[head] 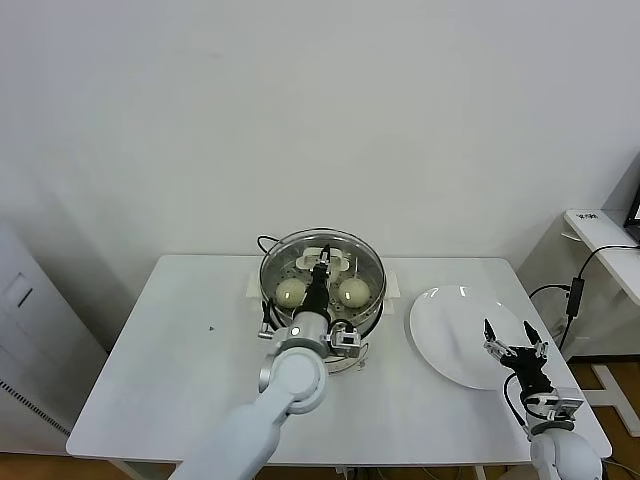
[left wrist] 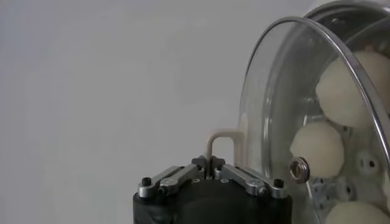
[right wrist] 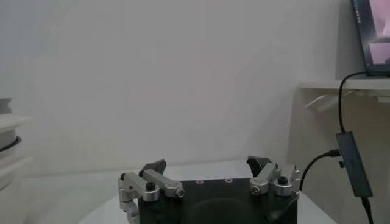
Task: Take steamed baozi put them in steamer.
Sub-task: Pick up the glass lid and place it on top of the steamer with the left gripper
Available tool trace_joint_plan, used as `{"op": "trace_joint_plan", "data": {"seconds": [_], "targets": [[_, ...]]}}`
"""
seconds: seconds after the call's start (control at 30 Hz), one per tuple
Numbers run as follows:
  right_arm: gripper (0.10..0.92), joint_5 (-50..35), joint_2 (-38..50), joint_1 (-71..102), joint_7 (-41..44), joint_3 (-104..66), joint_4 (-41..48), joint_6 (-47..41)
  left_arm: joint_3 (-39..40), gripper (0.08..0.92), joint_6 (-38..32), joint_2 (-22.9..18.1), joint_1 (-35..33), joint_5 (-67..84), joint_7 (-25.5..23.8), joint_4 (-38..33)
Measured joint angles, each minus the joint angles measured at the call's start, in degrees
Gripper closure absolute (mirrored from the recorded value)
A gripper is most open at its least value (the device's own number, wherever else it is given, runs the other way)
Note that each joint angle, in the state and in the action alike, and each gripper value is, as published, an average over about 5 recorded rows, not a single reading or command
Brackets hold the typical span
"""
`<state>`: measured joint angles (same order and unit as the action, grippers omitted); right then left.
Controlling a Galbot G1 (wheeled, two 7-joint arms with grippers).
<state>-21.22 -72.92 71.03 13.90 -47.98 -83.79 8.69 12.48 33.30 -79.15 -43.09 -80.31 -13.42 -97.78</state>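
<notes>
At least three steamed baozi [head: 291, 291] visible in steamer [head: 372, 262] near counter [head: 180, 350] back edge; left gripper [head: 322, 263] clamped on glass lid [left wrist: 268, 109] handle; lidding step, likely lower and release; right gripper [head: 508, 340] spread empty over plate [head: 440, 335], front-right corner.

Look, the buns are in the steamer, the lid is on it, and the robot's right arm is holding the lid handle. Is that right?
Nearly. It is the left gripper holding the lid handle, not the right one. The head view shows the left arm reaching over the steamer, and the left wrist view shows its fingers shut on the handle. The right gripper waits open by the white plate. The buns are inside.
</notes>
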Motion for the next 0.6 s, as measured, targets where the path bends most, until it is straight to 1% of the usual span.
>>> {"op": "trace_joint_plan", "data": {"seconds": [0.6], "targets": [[0.203, 0.0, -0.1, 0.4, 0.3, -0.4, -0.2, 0.1, -0.5, 0.893, -1.4, -0.7, -0.4, 0.5, 1.4, 2.6]]}}
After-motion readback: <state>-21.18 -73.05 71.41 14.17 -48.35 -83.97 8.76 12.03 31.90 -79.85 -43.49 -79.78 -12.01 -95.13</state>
